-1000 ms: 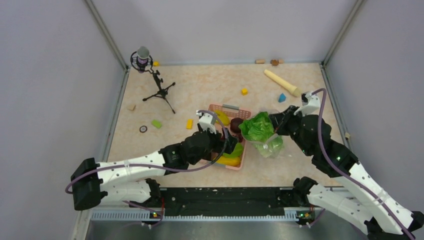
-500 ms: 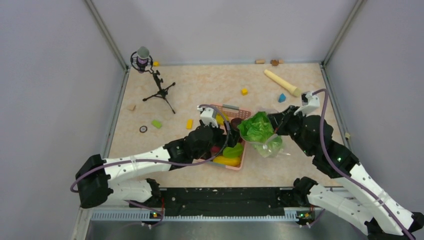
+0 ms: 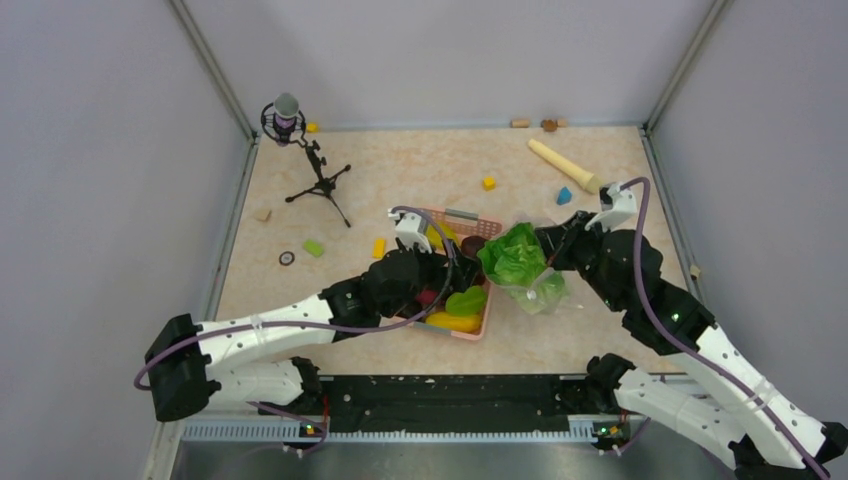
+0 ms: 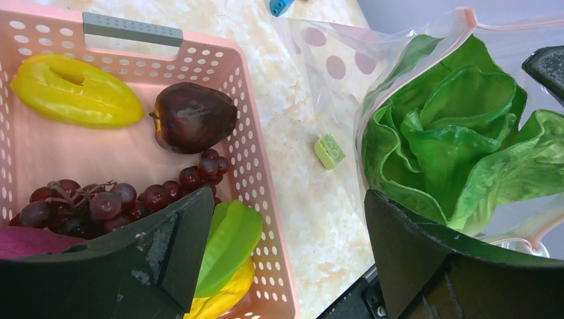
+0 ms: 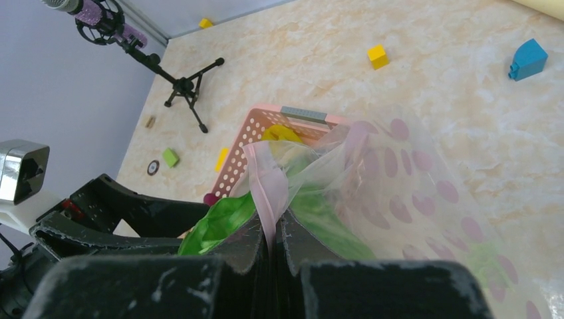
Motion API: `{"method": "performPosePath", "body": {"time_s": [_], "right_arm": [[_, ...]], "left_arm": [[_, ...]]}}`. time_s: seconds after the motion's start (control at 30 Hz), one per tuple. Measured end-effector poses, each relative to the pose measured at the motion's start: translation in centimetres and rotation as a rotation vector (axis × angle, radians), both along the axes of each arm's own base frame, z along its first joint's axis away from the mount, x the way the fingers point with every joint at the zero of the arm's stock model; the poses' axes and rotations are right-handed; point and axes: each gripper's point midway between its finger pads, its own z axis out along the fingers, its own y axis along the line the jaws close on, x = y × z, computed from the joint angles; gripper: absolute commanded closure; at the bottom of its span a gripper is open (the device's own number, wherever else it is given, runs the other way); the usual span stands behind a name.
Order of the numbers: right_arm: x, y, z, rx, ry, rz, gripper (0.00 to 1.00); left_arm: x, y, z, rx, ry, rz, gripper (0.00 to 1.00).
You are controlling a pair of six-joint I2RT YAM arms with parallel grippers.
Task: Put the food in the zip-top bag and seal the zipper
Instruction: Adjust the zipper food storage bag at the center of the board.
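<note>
tabletop (image 3: 420, 170): marbled beige; carries everything.
basket (image 4: 253, 153): pink, mid tabletop; holds the rest of the food.
bag (image 3: 540, 292): clear w/ dots, just right of basket, mouth lifted and turned left toward it.
lettuce (image 4: 459, 146): in the bag mouth, fills most of it; how deep in, can't tell.
L hand (image 4: 286, 206): fingers wide apart, nothing held; hangs over basket's right wall, between basket & bag.
R hand (image 5: 274, 232): clamped on the bag's top edge at the zipper, holding the mouth up.
yellow fruit (image 4: 73, 100): far end of basket, by the grey handle.
dark fruit (image 4: 193, 116): just right of yellow fruit, against right wall.
grapes (image 4: 100, 199): mid basket, loose bunch.
pod (image 4: 229, 242): near right corner, lying on a second yellow piece.
sweet potato (image 4: 26, 242): near left, mostly hidden behind L finger.
zipper (image 5: 266, 179): pink strip, not sealed; R hand pinches it.
green block (image 4: 329, 151): on tabletop between basket & bag; not food, leave it.
step: prob. pushing lettuce deeper into bag, 1 of approx. 7 bagged.
how, next piece: pod is closest to L hand and on top, so take it first. Come down inside the wall, not astride it. Close across the pod's narrow width, lift clear of the rim before moving right.
feed-in: lettuce crowds the mouth; aim for the gap on the near side, nudge lettuce deeper if no room.
risk: R pinch slipping drops the mouth shut; L finger snagging plastic drags the bag.
</note>
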Motion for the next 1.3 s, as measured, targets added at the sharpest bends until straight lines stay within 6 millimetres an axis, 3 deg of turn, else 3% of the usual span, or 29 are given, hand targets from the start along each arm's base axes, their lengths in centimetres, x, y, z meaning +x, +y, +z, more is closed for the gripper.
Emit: {"method": "performPosePath", "body": {"time_s": [0.43,0.7,0.9,1.07,1.3], "right_arm": [[0.0,0.0,-0.1,-0.002,0.002,-0.001,1.0],[0.2,0.1,-0.2,-0.001,0.0,-0.004,1.0],[0.4,0.3,-0.7,-0.006,0.007,0.0,1.0],[0.4,0.4,-0.7,-0.002,0.003,0.0,1.0],[0.2,0.2,-0.6,0.01,-0.006,0.003,1.0]], "left_arm": [[0.3,-1.7,-1.5,0.021,0.04,-0.054,0.14],[0.7,-2.0,-0.7,-0.028,0.047,-0.1,0.15],[0.1,-2.8,-0.2,-0.064,0.059,-0.171,0.32],[-0.8,-4.0,-1.2,-0.07,0.096,-0.251,0.44],[-1.9,-5.5,-2.2,-0.087,0.133,-0.339,0.72]]}}
